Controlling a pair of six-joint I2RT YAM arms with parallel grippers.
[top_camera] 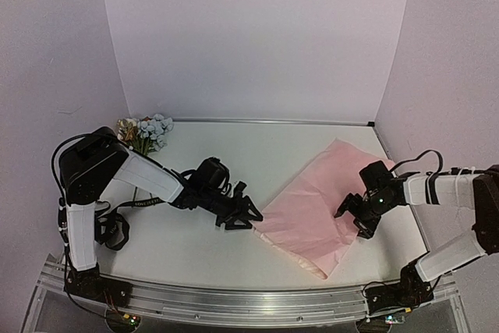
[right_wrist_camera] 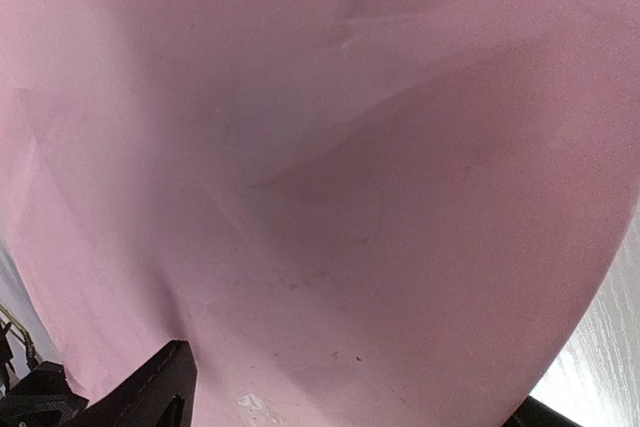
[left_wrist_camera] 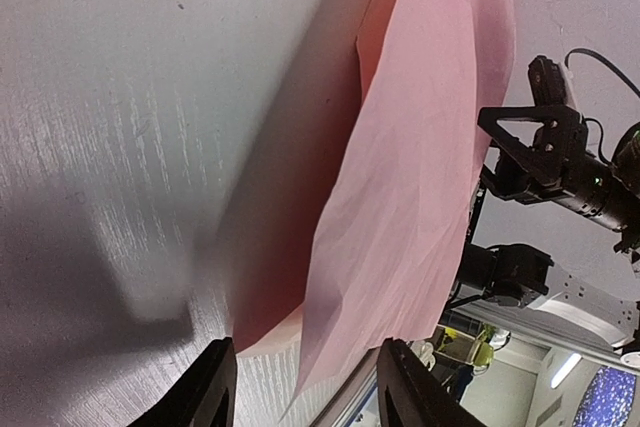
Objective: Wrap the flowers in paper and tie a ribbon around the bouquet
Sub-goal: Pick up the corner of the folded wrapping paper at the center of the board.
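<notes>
The left tool (left_wrist_camera: 308, 352) half apart around the paper (top_camera: 312, 200) edge, the right tool (top_camera: 352, 222) wide apart over it

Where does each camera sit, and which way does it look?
Top: high behind the robot, looking down on table, paper, flowers; left arm and right arm show.
Left wrist: low, facing along the paper's edge toward the right arm; left fingers show.
Right wrist: just over paper, facing down; right fingers show.
Shared: paper, in all three.

White table (top_camera: 234, 157) — aluminium rail (top_camera: 249, 299) (near edge).
</notes>
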